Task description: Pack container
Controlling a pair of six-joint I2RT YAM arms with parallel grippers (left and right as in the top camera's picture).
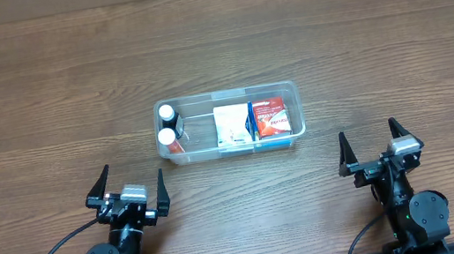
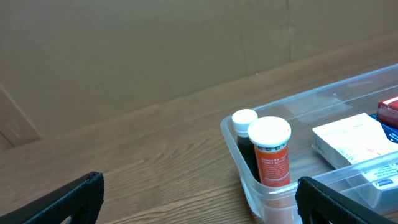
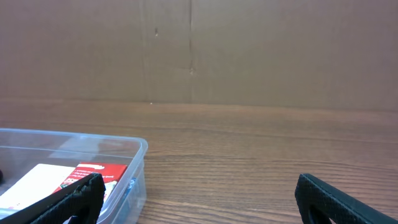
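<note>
The left fingers (image 2: pixel 62 202) and right fingers (image 3: pixel 342 199) gape wide, empty; a careless reach into the container (image 1: pixel 222 93) could topple the upright bottles (image 1: pixel 167 137).

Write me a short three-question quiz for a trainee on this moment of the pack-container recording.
1. True or false: the left gripper and the right gripper are both open and hold nothing.
2. How many white-capped bottles stand in the container? A) one B) two C) four
3. Fill in: the red-and-blue packet lies at the end of the container nearer the ___ gripper.

Key: 1 true; 2 B; 3 right.
</note>
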